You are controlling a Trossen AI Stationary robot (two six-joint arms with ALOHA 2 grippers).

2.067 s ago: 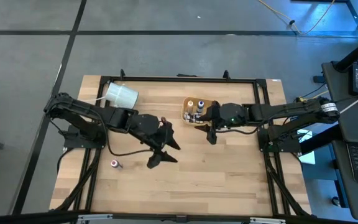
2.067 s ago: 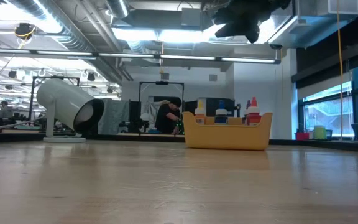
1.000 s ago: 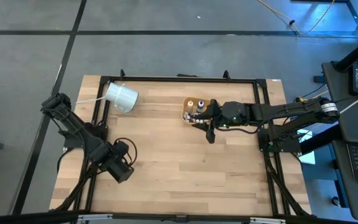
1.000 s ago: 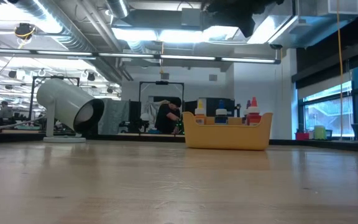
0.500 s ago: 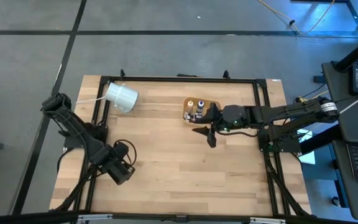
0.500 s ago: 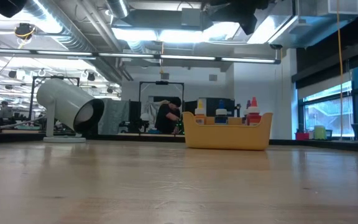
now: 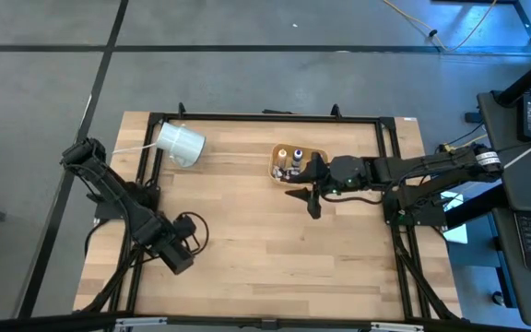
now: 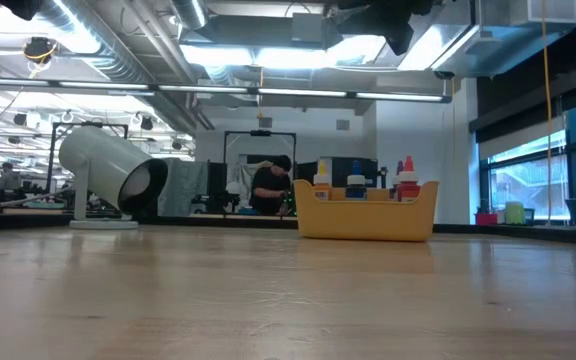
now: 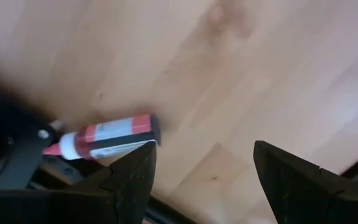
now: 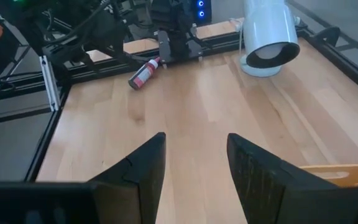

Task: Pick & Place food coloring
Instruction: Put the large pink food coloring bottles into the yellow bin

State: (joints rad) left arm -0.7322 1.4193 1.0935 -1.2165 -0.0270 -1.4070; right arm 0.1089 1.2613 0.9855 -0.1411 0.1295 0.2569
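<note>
One food coloring bottle (image 9: 107, 137), red with a white label, lies on its side on the table near the near-left corner; it also shows in the right wrist view (image 10: 144, 73). My left gripper (image 9: 204, 155) hovers open over it. In the high view the left gripper (image 7: 177, 252) hides the bottle. Several more small bottles (image 8: 360, 185) stand in the tan-orange tray (image 7: 310, 155). My right gripper (image 7: 307, 198) is open beside the tray, on its near side. My left gripper is still well above the lying bottle. It does not touch the bottle. The bottle lies flat on the table.
A large white cylinder (image 7: 181, 143) sits tilted on a stand near the far-left corner. A black frame rail (image 7: 265, 117) runs around the table. Bare wood (image 7: 275, 258) lies between the two arms. A person (image 8: 268, 186) is far off in the room behind.
About two seconds ago my left arm reached out over the table's middle; it has since drawn back toward the near-left corner and stands over the bottle. My right gripper has hardly moved.
</note>
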